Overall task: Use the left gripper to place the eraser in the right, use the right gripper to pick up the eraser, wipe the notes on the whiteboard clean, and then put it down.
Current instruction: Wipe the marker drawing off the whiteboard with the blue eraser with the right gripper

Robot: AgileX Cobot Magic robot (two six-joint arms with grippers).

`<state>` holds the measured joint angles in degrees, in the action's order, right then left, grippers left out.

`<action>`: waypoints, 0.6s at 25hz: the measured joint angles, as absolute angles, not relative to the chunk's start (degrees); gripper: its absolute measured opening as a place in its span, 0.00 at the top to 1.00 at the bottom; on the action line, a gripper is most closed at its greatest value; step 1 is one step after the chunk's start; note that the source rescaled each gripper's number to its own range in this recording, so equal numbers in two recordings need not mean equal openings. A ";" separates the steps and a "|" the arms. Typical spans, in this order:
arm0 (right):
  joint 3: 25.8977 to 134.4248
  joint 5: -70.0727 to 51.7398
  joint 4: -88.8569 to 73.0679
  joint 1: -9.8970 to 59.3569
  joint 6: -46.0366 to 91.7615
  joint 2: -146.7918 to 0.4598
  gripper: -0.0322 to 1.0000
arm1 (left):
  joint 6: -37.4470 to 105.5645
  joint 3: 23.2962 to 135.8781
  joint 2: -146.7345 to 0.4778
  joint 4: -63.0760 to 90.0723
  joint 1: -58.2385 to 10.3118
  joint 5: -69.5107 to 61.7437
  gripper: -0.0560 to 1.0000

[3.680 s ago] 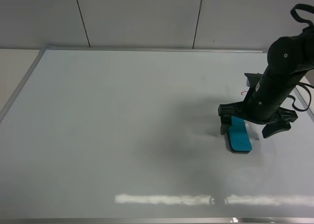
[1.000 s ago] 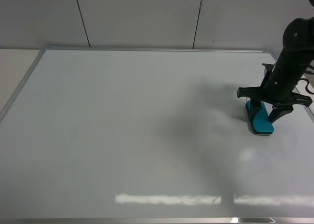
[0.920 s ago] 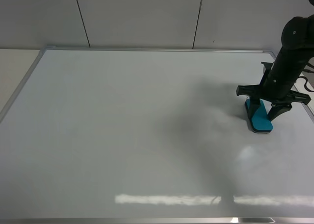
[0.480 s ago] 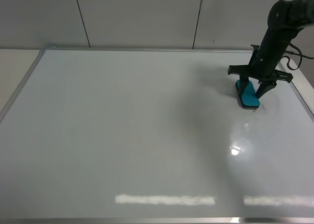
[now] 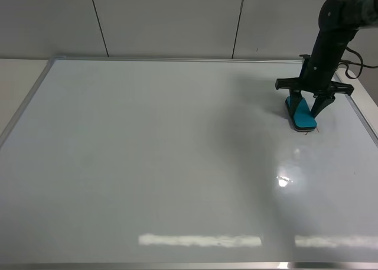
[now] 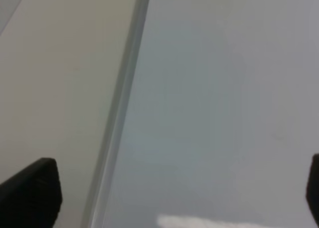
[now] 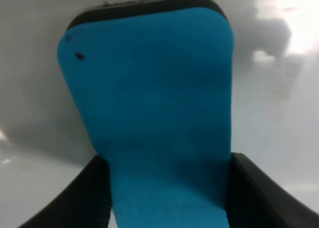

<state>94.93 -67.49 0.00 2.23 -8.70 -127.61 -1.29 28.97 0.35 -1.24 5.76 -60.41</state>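
The whiteboard (image 5: 147,152) fills the exterior high view. My right gripper (image 5: 306,107) stands at its far right, shut on the teal-blue eraser (image 5: 302,115), which lies flat against the board. In the right wrist view the eraser (image 7: 154,108) sits between the two black fingers (image 7: 94,193) of the right gripper (image 7: 169,200), dark underside on the board (image 7: 269,113). A small red mark shows at the foot of the eraser. My left gripper (image 6: 172,193) shows only in the left wrist view, open and empty above the board's left frame (image 6: 124,88).
The board's right frame edge (image 5: 361,115) runs close beside the right gripper. A beige tabletop (image 5: 18,81) lies left of the board. A panelled grey wall (image 5: 177,22) stands behind. Light glare (image 5: 201,240) streaks the near edge.
The right gripper has slid the eraser from nearer the front toward the far edge of the board. A red mark visible beside the arm 3.7 s ago still shows in part, just below the eraser.
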 joint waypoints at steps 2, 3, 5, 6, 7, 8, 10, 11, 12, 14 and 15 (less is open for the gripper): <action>92.16 -67.37 2.52 2.18 -9.73 -125.82 0.97 | -1.29 28.97 0.35 -1.24 5.76 -60.41 0.00; 89.96 -67.03 3.50 2.06 -9.96 -124.59 0.97 | -1.29 28.97 0.35 -1.24 5.76 -60.41 0.00; 84.65 -64.94 4.98 1.59 -10.89 -121.89 0.97 | -1.29 28.97 0.35 -1.24 5.76 -60.41 0.00; 82.32 -63.47 5.36 1.18 -11.30 -120.28 0.97 | -1.29 28.97 0.35 -1.24 5.76 -60.41 0.00; 79.63 -61.45 5.62 0.86 -11.75 -119.03 0.97 | -1.29 28.97 0.35 -1.24 5.76 -60.41 0.00; 77.30 -59.36 5.74 0.48 -12.41 -117.83 0.97 | -1.29 28.97 0.35 -1.24 5.76 -60.41 0.00; 74.86 -56.53 5.74 0.20 -12.95 -116.79 0.97 | -1.37 28.97 0.35 -1.24 5.76 -60.41 0.00; 74.44 -55.83 5.69 0.33 -13.03 -116.80 0.97 | -1.32 28.97 0.35 -1.24 5.76 -60.41 0.00; 74.33 -55.46 5.78 0.67 -13.07 -116.80 0.97 | -1.32 28.97 0.35 -1.24 5.76 -60.41 0.00; 74.16 -54.46 6.28 1.98 -13.01 -117.21 0.97 | -1.32 28.97 0.35 -1.24 5.76 -60.41 0.00; 74.16 -53.58 6.31 3.05 -12.84 -117.56 0.97 | -1.32 28.97 0.35 -1.24 5.76 -60.41 0.00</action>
